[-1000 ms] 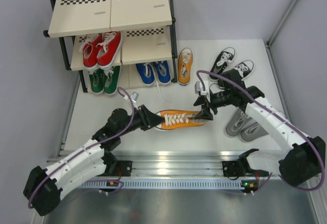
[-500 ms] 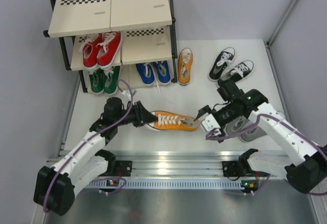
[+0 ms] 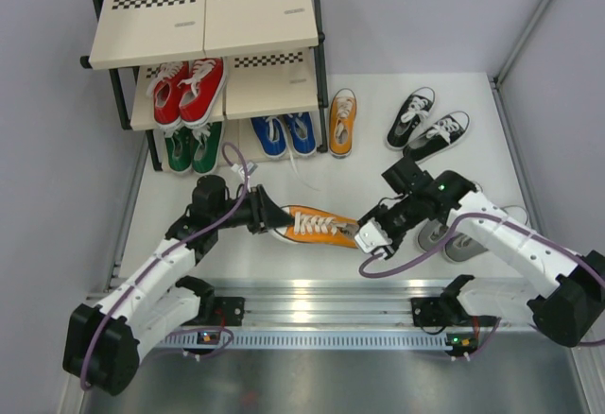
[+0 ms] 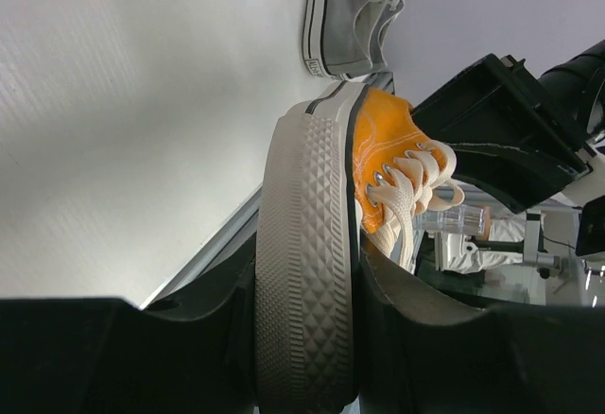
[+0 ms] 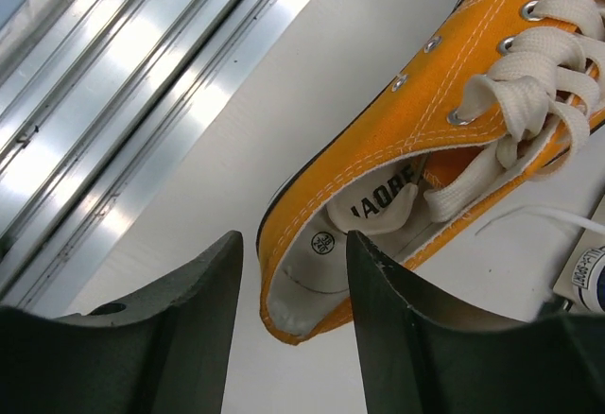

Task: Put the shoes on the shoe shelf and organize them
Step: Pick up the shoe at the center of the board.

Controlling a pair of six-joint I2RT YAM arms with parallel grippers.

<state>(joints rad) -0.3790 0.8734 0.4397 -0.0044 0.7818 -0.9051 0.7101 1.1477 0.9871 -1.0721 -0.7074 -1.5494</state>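
Observation:
An orange shoe [image 3: 317,226] is held in the air above the table's middle, toe to the left. My left gripper [image 3: 265,215] is shut on its toe, and the left wrist view shows the ribbed sole [image 4: 302,197] squeezed between the fingers of that gripper [image 4: 307,253]. My right gripper [image 3: 364,236] is at the heel. In the right wrist view it [image 5: 293,244] stands open, the fingers either side of the heel of the orange shoe [image 5: 444,102], with a gap on the left. The shoe shelf [image 3: 203,12] holds red shoes [image 3: 189,88], green shoes [image 3: 194,146] and blue shoes [image 3: 284,133].
A second orange shoe [image 3: 342,121] stands on the table beside the shelf's right post. A black pair [image 3: 430,121] sits at the back right. A grey pair [image 3: 454,239] lies partly under my right arm. An aluminium rail [image 3: 312,296] runs along the near edge.
My right gripper stayed at the shoe's heel and narrowed its jaws. The left gripper drew the orange shoe slightly left.

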